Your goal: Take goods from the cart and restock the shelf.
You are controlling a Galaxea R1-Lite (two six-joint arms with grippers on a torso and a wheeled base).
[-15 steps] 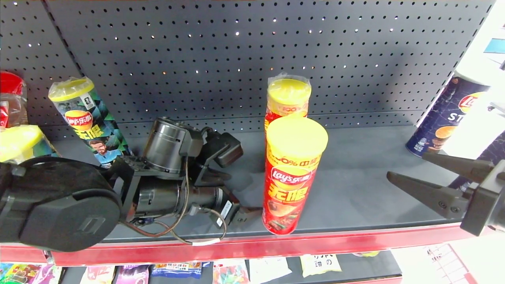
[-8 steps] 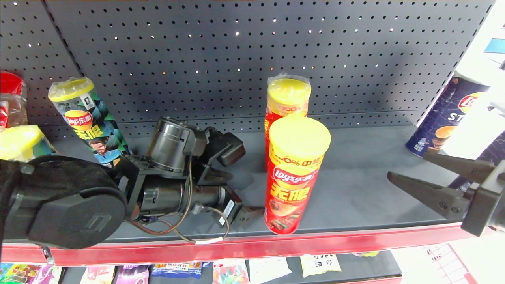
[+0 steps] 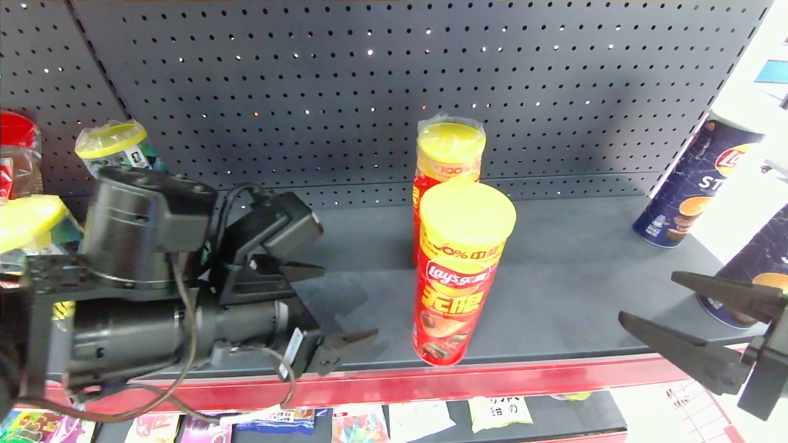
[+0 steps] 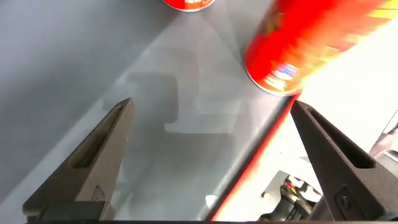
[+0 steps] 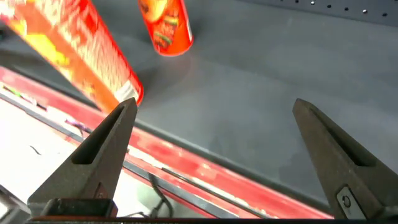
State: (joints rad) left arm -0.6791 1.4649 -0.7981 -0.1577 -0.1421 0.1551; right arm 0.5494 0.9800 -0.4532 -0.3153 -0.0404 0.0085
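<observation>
Head view: the red can (image 3: 462, 277) stands upright at the shelf's (image 3: 566, 289) front edge, long axis vertical, directly before a rear can (image 3: 449, 151); the left claw (image 3: 349, 301) hangs spread and empty just beside it toward the shelf's left end, not touching, nearer than the right claw (image 3: 647, 296), likewise spread and empty near the right front corner; bare shelf lies between them, likely room for more stock.

Front can (image 3: 462, 271) stands on the shelf (image 3: 572, 289) near its edge — rear can (image 3: 449, 147) just behind it.
</observation>
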